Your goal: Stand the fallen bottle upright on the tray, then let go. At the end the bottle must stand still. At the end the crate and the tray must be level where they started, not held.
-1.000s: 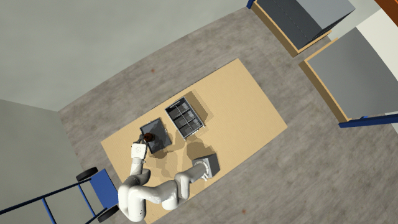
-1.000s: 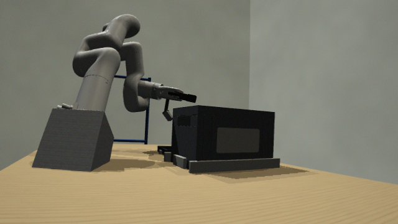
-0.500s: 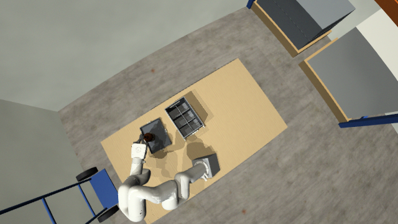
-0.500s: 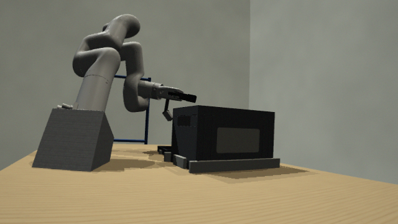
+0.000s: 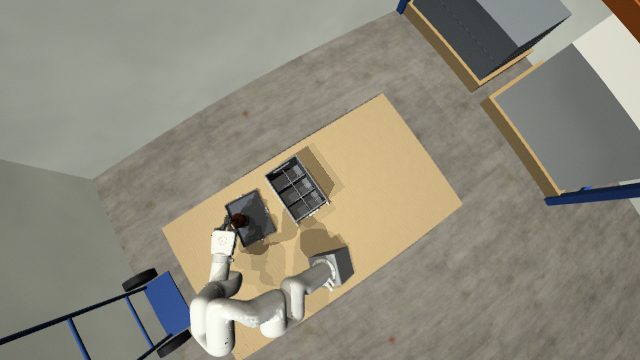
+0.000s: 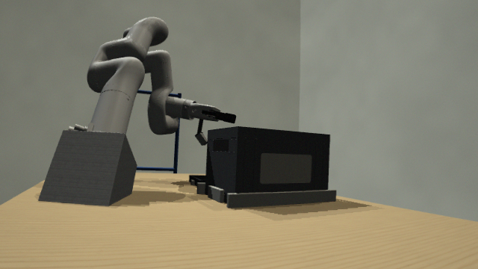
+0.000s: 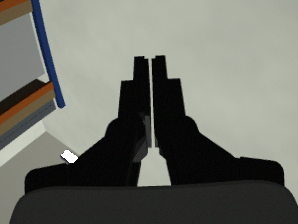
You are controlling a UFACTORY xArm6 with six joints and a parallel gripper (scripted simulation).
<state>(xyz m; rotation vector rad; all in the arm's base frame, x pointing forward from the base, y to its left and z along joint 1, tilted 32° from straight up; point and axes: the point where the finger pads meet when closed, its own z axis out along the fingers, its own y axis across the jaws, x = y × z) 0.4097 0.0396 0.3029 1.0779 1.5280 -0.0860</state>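
The dark tray (image 5: 250, 224) lies on the wooden table, left of the compartmented crate (image 5: 296, 188). The brown bottle (image 5: 239, 220) shows as a small round shape from above, at the tray's left edge. My gripper (image 5: 227, 223) is right beside the bottle, on its left. In the side view my gripper (image 6: 228, 117) points level, above the height of the crate's (image 6: 267, 161) top. The wrist view shows my fingers shut together with nothing between them, facing a bare wall. The bottle is hidden behind the crate in the side view.
My arm's grey base block (image 5: 335, 265) stands on the table near the front edge. A blue hand truck (image 5: 150, 305) stands on the floor to the left. Shelving units (image 5: 565, 120) stand off to the right.
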